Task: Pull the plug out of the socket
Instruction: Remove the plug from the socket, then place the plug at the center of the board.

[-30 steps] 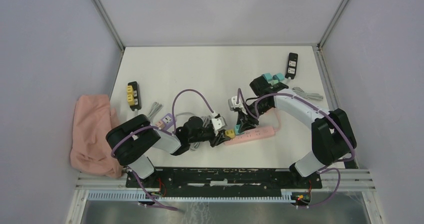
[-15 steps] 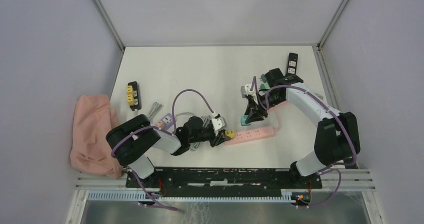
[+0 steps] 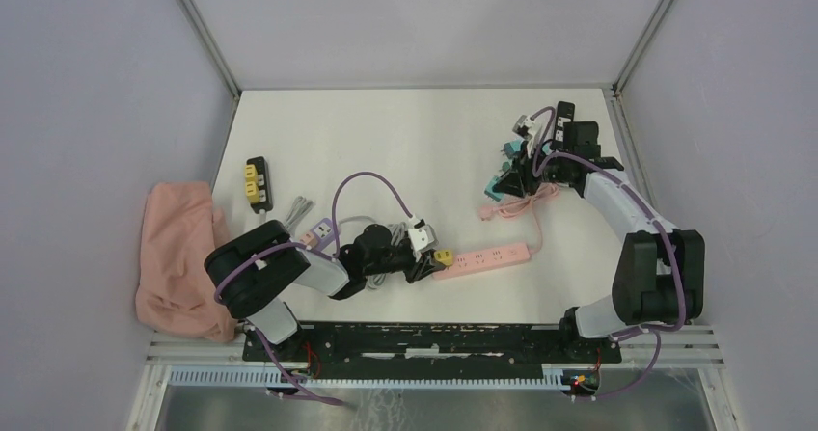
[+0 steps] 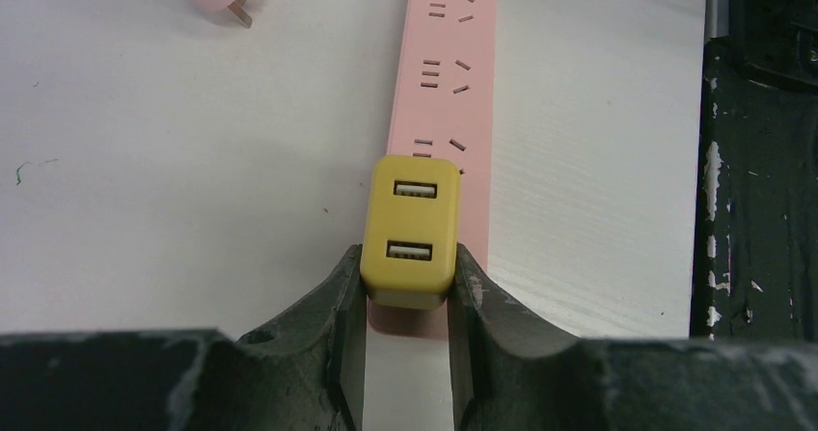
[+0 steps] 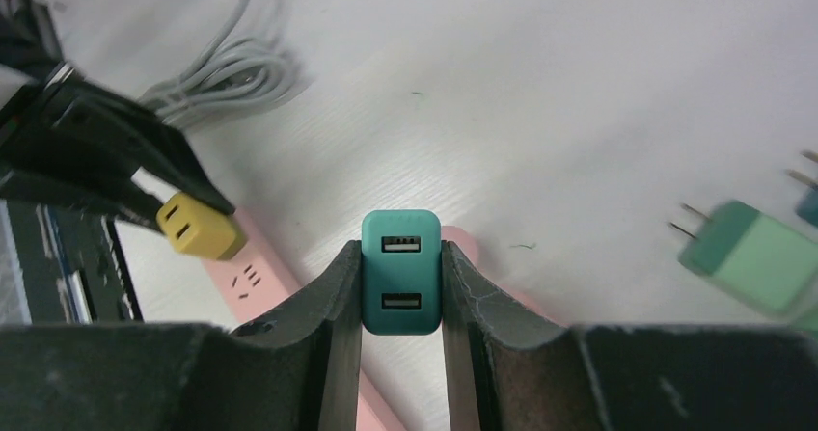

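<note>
A pink power strip (image 3: pixel 494 255) lies at the table's front centre. A yellow USB plug (image 3: pixel 443 256) stands on its left end. My left gripper (image 3: pixel 432 262) is shut on the yellow plug; the left wrist view shows the plug (image 4: pixel 409 230) pinched between both fingers over the strip (image 4: pixel 442 84). My right gripper (image 3: pixel 496 191) is shut on a teal USB plug (image 5: pixel 401 270) and holds it above the table at the far right, clear of the strip (image 5: pixel 253 279). The teal plug's prongs are hidden.
The strip's pink cord and plug (image 3: pixel 486 212) lie below the right gripper. A light green plug (image 5: pixel 760 255) lies nearby. A black-and-yellow strip (image 3: pixel 257 180), a black strip (image 3: pixel 563 122), a grey cable (image 3: pixel 299 209) and a pink cloth (image 3: pixel 178 257) sit around the edges.
My right gripper has come away from the pink strip with the teal plug and moved up and to the far right. The left gripper and yellow plug have stayed put.
</note>
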Tool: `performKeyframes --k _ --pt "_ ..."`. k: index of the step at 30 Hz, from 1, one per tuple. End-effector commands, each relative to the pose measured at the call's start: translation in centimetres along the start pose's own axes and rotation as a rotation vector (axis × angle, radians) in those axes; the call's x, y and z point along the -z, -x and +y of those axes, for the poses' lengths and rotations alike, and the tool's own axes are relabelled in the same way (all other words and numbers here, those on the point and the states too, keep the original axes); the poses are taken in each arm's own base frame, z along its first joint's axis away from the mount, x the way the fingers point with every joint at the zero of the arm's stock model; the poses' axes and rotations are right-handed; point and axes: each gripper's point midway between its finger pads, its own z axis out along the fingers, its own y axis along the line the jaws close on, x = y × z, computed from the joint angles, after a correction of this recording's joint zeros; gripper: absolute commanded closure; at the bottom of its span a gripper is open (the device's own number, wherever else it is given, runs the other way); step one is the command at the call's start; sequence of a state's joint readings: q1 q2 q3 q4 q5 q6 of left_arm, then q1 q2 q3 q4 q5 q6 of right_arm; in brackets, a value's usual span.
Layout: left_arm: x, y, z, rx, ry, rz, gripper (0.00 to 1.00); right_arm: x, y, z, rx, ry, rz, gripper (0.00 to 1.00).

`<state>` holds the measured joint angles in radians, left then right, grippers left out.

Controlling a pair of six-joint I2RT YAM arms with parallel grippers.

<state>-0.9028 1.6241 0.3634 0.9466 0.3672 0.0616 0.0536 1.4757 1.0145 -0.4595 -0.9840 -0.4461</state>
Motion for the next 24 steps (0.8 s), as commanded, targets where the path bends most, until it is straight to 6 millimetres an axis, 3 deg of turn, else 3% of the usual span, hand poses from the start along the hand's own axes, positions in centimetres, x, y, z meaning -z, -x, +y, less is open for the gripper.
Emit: performKeyframes --k 1,7,10,17,21,22,24 --pt "0.4 -0.6 1.1 0.008 0.065 0.013 0.97 1.0 3.8 -4.8 -0.133 -0.212 -0.153 0.97" --pt "0.4 -0.6 1.2 0.01 0.072 0.012 0.97 2.0 3.2 -10.6 -0.346 -0.491 -0.215 0.95" --pt "0.4 -0.6 1.2 0.012 0.074 0.014 0.97 2.0 2.9 -12.5 -0.419 -0.563 -0.221 0.93" --pt "0.3 -0.5 1.3 0.012 0.074 0.012 0.97 0.7 1.2 -15.7 -0.522 -0.613 -0.169 0.88" --pt "0.3 -0.6 1.3 0.013 0.076 0.013 0.97 -1.0 1.0 -16.2 -0.565 -0.533 -0.145 0.85" --pt "0.3 -0.6 1.3 0.013 0.076 0.013 0.97 -1.4 0.9 -16.2 -0.579 -0.514 -0.134 0.82" --pt "0.3 -0.6 1.3 0.012 0.077 0.014 0.97 -1.8 0.6 -16.3 -0.59 -0.498 -0.12 0.64"
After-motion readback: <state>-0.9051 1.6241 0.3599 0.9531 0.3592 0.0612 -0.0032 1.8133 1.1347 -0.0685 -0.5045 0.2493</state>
